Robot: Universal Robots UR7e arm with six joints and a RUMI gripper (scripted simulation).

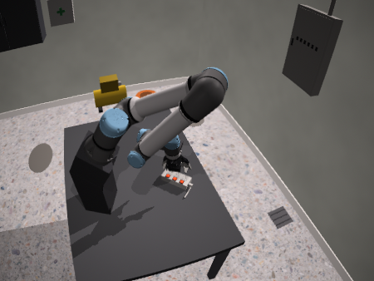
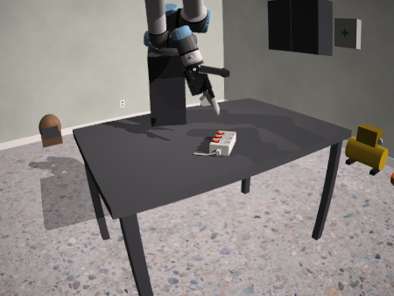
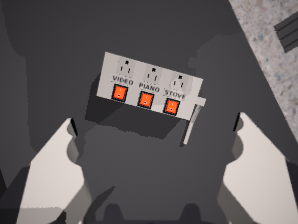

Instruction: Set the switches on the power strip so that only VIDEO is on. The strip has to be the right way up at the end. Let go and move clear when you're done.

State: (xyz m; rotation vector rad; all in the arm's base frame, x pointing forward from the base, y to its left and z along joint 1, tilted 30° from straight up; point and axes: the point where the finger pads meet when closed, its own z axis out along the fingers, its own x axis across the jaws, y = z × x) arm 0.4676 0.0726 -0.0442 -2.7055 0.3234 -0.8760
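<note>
A light grey power strip (image 3: 151, 87) lies right way up on the dark table, also seen in the top and exterior views (image 1: 177, 178) (image 2: 223, 142). It has three orange rocker switches labelled VIDEO (image 3: 120, 92), PIANO (image 3: 145, 99) and STOVE (image 3: 171, 106); all three look alike and lit. A short cord stub (image 3: 192, 120) sticks out at the STOVE end. My gripper (image 3: 153, 116) is open and empty, hovering above the strip; it also shows in the top and exterior views (image 1: 178, 164) (image 2: 209, 100).
The arm's black pedestal (image 1: 93, 175) stands on the table's left rear part. The table's right edge (image 1: 216, 183) lies close to the strip. A yellow compressor (image 2: 367, 148) stands on the floor beyond the table.
</note>
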